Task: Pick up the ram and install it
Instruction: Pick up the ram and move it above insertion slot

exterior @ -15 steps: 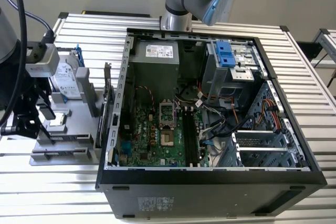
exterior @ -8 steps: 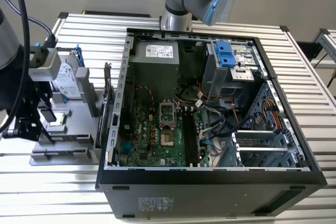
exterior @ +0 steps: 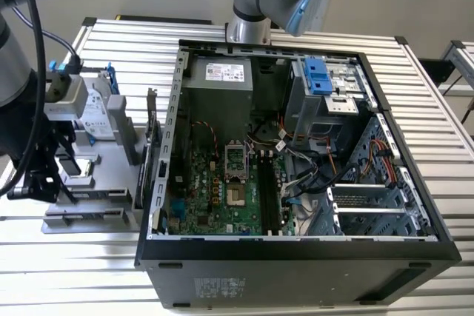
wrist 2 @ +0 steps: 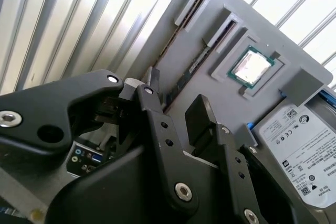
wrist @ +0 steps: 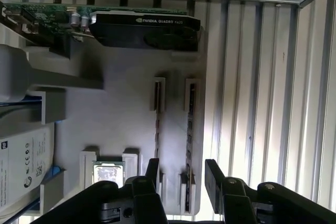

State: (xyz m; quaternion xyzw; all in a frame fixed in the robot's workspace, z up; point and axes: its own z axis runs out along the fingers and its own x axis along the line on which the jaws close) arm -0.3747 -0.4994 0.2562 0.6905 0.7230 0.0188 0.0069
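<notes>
The gripper [wrist: 182, 166] hangs over a gray tray [wrist: 121, 108]. Its fingers [wrist: 212, 174] are spread apart and hold nothing. The ram [wrist: 190, 124] stands on its edge in a tray slot, just past the fingertips, in line with the gap between them, not touching. I think it is light, thin and stiff, but easy to hurt, so squeeze gently on its two flat sides. Just beside one finger lies the small chip [wrist: 107, 172], then the hard drive [wrist: 23, 166]. Farther off stands a graphics card [wrist: 147, 24]. The first wrist view tells how the fingers line up with the ram. The exterior view tells where the open computer [exterior: 296, 257] is, well apart from the fingers.
</notes>
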